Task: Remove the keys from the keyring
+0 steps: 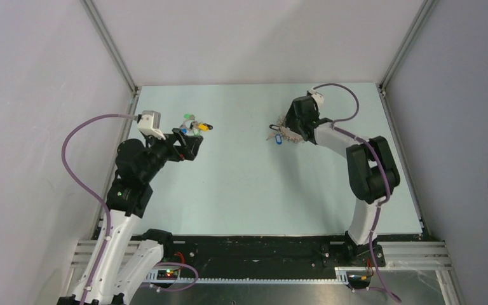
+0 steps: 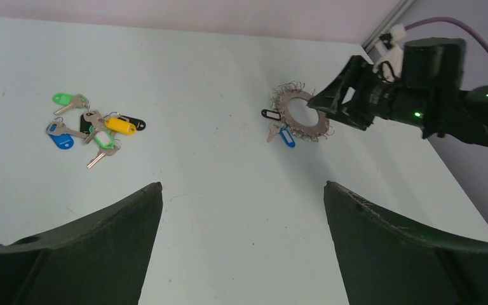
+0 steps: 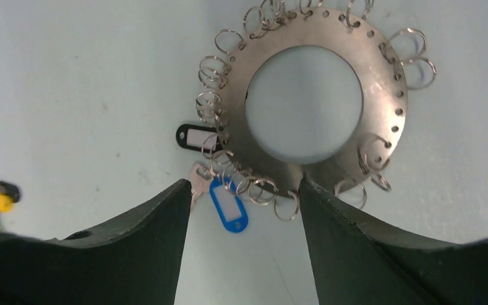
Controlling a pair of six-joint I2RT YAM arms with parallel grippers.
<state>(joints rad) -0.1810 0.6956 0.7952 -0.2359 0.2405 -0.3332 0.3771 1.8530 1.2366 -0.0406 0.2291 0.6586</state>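
Partly hidden keys (image 3: 227, 204) by right gripper (image 3: 243, 184), keyring (image 3: 384, 95) top cropped

A pale green table (image 1: 241, 203) fills the enclosure. Plain white walls (image 1: 248, 38) rise behind and beside the table, met by aluminium corner posts (image 1: 111, 47). A black rail strip (image 1: 260, 253) lines its near edge. Lighting is soft and even.
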